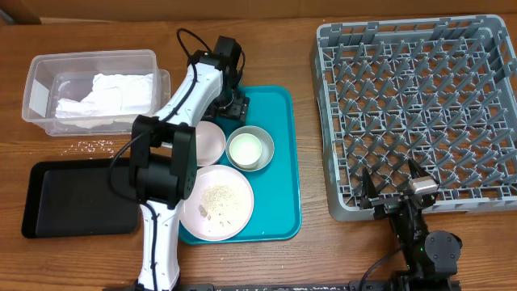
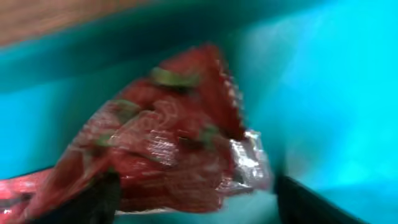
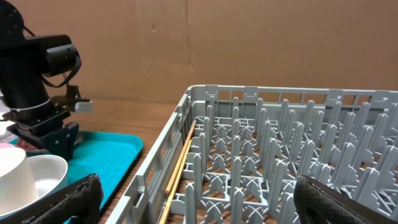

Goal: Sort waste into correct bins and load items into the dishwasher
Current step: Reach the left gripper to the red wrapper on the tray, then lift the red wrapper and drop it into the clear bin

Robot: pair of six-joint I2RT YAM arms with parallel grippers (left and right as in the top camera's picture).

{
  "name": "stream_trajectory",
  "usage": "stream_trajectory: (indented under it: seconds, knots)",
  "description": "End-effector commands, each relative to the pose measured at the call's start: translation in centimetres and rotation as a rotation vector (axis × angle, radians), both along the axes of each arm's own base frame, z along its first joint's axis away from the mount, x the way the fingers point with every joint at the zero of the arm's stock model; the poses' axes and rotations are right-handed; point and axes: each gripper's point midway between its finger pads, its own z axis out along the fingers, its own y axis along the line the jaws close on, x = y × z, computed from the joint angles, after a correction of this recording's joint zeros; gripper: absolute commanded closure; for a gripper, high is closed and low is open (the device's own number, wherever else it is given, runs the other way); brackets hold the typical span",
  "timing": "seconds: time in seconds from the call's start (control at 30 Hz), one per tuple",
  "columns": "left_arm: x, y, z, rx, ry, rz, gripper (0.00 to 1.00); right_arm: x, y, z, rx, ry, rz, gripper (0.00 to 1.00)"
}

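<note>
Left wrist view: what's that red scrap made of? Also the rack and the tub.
Red scrap: looks like a thin plastic or foil wrapper. It is glossy, creased and printed, with a serrated edge and a silvery corner, though the view is blurred.
Rack: matte grey moulded plastic, judging by its uniform pegs and lattice.
Tub: clear, slightly frosted plastic; the napkins show through its walls.
</note>
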Motion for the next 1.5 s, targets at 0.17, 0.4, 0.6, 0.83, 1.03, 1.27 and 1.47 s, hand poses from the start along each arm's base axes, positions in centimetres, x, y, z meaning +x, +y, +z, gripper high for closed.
stream_trajectory:
  seconds: [0.17, 0.4, 0.6, 0.83, 1.03, 1.27, 1.47]
  knots:
    - [0.5, 0.6, 0.8, 0.015, -0.03, 0.026, 0.96, 0.0, -0.1, -0.2, -0.003, -0.005, -0.004, 0.0]
    - [2.2, 0.3, 6.3, -0.022, -0.098, 0.132, 0.96, 0.0, -0.1, -0.2, -0.004, -0.005, -0.004, 0.0]
    - [4.3, 1.3, 15.8, -0.112, -0.259, 0.264, 0.96, 0.0, -0.1, -0.2, -0.004, -0.005, -0.004, 0.0]
    - [4.6, 6.1, 23.3, -0.176, -0.399, 0.384, 0.96, 0.0, -0.1, -0.2, -0.004, -0.005, -0.004, 0.0]
    - [5.1, 14.5, 23.7, -0.192, -0.434, 0.697, 0.96, 0.0, -0.1, -0.2, -0.003, -0.005, -0.004, 0.0]
    - [4.4, 23.6, 19.0, -0.25, -0.344, 1.185, 0.96, 0.0, -0.1, -0.2, -0.004, -0.005, -0.004, 0.0]
    - [3.1, 27.5, 17.0, -0.297, -0.268, 1.276, 0.0, 0.0, -0.1, -0.2, -0.004, -0.005, -0.005, 0.0]
